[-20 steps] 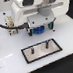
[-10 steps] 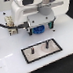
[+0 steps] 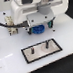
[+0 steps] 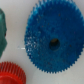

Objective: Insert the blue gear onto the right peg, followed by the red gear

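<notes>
Your pincer [image 3: 38, 27]: upper centre of exterior view, over the large bright-blue toothed plastic gear [image 4: 54, 42], grip state unreadable | small red toothed gear [image 4: 11, 74] just beside it | grey black-edged plate [image 3: 36, 53] lower centre on white tabletop [image 3: 13, 65], right-hand dark pin [image 3: 46, 43] bare

So we've got the blue gear [image 4: 51, 41] filling most of the wrist view: big bright-blue toothed disc, lying flat, with a dark centre hole. In the exterior view we only catch a bit of it [image 3: 38, 30], peeking out under the arm's white head, up behind the plate. The red gear [image 4: 11, 73] sits just beside it, small and bright red, only partly in shot; we can't tell if their teeth touch. The right peg [image 3: 46, 44] is a thin dark pin standing upright on the grey plate, bare, well apart from both gears.
</notes>
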Controlling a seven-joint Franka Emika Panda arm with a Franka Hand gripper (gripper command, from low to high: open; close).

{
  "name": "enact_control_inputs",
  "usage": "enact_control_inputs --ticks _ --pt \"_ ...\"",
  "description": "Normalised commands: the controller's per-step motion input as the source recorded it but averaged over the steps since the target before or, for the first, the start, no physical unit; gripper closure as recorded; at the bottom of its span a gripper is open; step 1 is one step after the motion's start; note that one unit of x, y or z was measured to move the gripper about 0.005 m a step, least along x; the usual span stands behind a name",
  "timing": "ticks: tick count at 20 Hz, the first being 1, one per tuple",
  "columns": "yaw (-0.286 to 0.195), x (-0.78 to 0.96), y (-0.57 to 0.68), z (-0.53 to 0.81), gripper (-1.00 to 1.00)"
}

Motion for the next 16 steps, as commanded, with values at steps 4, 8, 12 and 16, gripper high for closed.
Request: enact_control_inputs --ticks 4,8,12,16 --pt "0.0 -0.26 0.0 -0.23 -1.0" --pt "0.0 -0.24 0.0 -0.21 1.0" --pt "0.0 -0.26 0.04 -0.12 1.0" --pt "0.0 -0.19 0.01 -0.06 1.0"
